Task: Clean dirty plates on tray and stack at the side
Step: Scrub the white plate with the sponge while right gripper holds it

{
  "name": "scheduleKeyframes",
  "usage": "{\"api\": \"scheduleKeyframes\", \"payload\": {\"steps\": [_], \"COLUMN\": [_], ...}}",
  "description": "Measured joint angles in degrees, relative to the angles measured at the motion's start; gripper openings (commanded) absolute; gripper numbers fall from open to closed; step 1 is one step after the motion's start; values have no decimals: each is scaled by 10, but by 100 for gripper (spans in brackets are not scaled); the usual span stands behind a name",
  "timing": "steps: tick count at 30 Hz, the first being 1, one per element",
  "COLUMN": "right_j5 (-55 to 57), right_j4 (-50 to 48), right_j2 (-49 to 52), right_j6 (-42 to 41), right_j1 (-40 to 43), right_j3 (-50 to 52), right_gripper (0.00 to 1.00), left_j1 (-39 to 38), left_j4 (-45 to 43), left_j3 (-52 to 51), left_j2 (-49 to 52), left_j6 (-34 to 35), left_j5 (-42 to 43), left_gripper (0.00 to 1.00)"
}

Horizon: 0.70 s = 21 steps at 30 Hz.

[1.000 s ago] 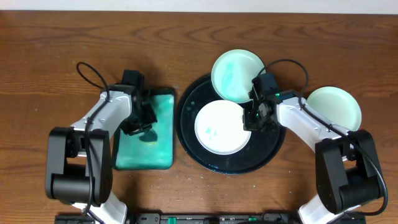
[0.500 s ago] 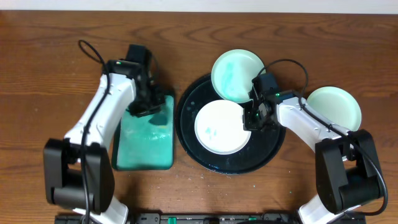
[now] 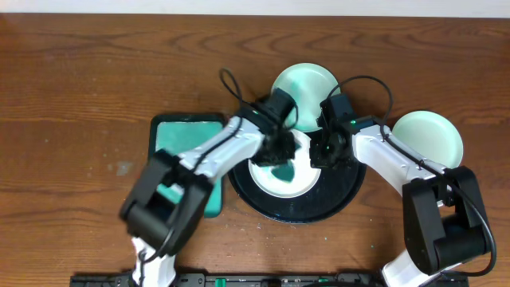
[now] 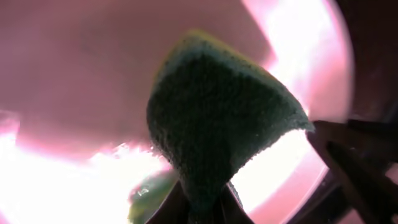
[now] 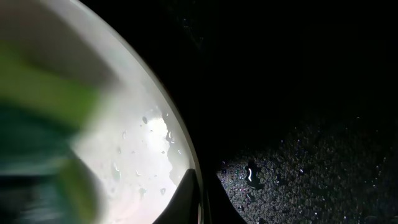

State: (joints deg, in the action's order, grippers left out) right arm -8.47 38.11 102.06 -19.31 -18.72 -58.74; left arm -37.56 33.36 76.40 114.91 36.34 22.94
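A white plate [image 3: 280, 185] lies on the round black tray [image 3: 343, 191]. My left gripper [image 3: 280, 151] is over the plate, shut on a green sponge [image 4: 217, 118] held just above the plate's surface [image 4: 81, 186]. My right gripper [image 3: 323, 151] is shut on the white plate's right rim [image 5: 193, 180]; the wet plate [image 5: 124, 124] and a blurred green sponge [image 5: 43, 143] show in the right wrist view. A mint plate [image 3: 303, 88] sits on the tray's far edge. Another mint plate [image 3: 430, 137] lies on the table at the right.
A green mat [image 3: 187, 135] lies on the wooden table left of the tray. The black tray surface [image 5: 298, 162] is wet with droplets. Cables loop over both arms near the tray's far side.
My left arm has swung from the green mat rightward over the white plate, carrying the sponge. My right gripper has stayed on the plate's rim.
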Motion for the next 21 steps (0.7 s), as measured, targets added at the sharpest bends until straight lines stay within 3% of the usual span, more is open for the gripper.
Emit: {"api": "scheduleKeyframes", "payload": {"steps": [5, 11, 17, 21], "right_j5": [0, 0, -8, -9], "right_j4": [0, 0, 3, 4], "right_j2": [0, 0, 0, 0], "right_j6": [0, 0, -3, -7], "right_j1": [0, 0, -3, -3], "right_j3": [0, 0, 0, 0], "right_gripper": [1, 1, 1, 1], "left_j1": [15, 63, 73, 75], "left_j4": [24, 123, 118, 87], "left_j3": [4, 24, 27, 25], "left_j2": [9, 9, 9, 10], "left_j6": [16, 28, 11, -6], "left_j5": [20, -56, -83, -49], "left_gripper": [7, 7, 7, 8]}}
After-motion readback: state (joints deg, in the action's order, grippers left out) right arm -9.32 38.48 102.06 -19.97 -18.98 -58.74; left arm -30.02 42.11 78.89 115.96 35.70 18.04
